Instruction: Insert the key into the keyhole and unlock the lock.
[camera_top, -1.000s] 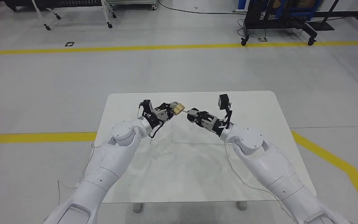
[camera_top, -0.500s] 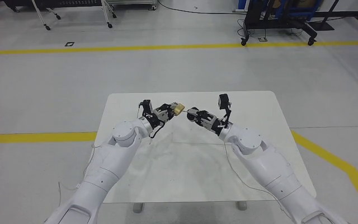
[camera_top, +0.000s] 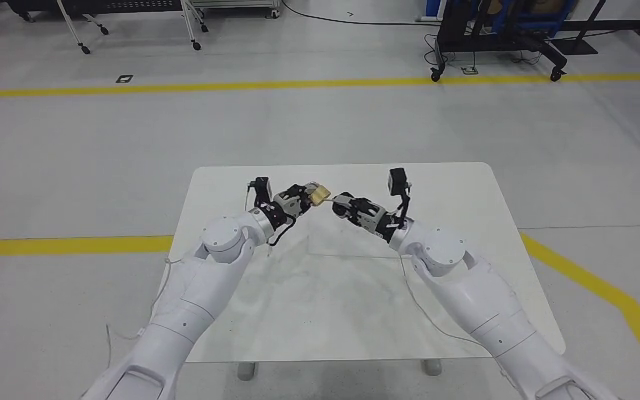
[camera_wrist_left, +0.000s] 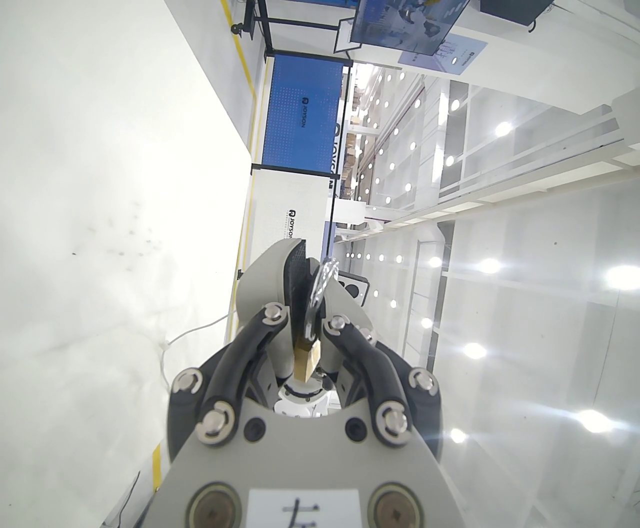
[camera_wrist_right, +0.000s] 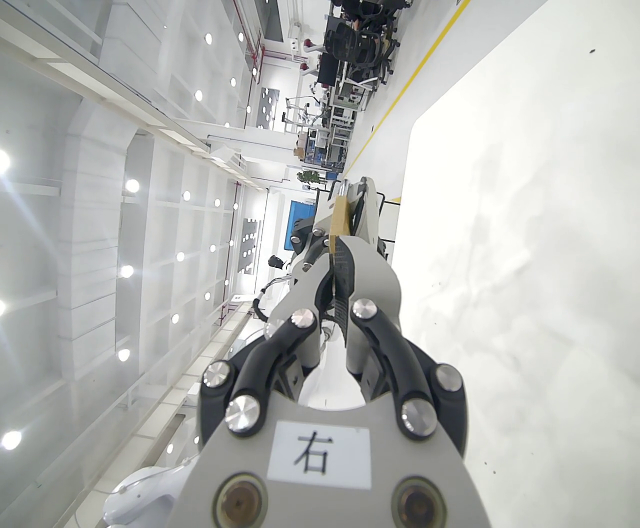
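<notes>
White and bare around the arms, the surface (camera_top: 470, 195) carries none of the task's things. Both are held in the air over its far half, where the two arms meet tip to tip.

The left claw (camera_top: 306, 193) is clamped on the lock (camera_top: 317, 192). The brass body shows at its fingertips, facing the other arm, and a silver part, likely the shackle (camera_wrist_left: 320, 285), runs edge-on between the pads. Held this way, I judge, the end that takes the key is left free and the body cannot spin under a twist.

The right claw (camera_top: 341, 205) is pressed narrow on the key (camera_wrist_right: 331, 245), a thin strip gripped flat with only a short brass end showing past the pads. That grip suits a wrist roll, since the blade lies along the claw's own axis.

In the right wrist view the key's end sits right at the lock and in line with it, with the left claw's pale fingers (camera_wrist_right: 367, 199) just behind. Whether the blade is already inside is hidden by the fingertips. The step in hand looks like insertion or the start of the turn. I cannot tell whether the shackle has sprung.

Holding both things off the surface gives the wrists room to roll. Beyond the edge lies grey floor (camera_top: 300, 130) crossed by a yellow line (camera_top: 300, 86).
</notes>
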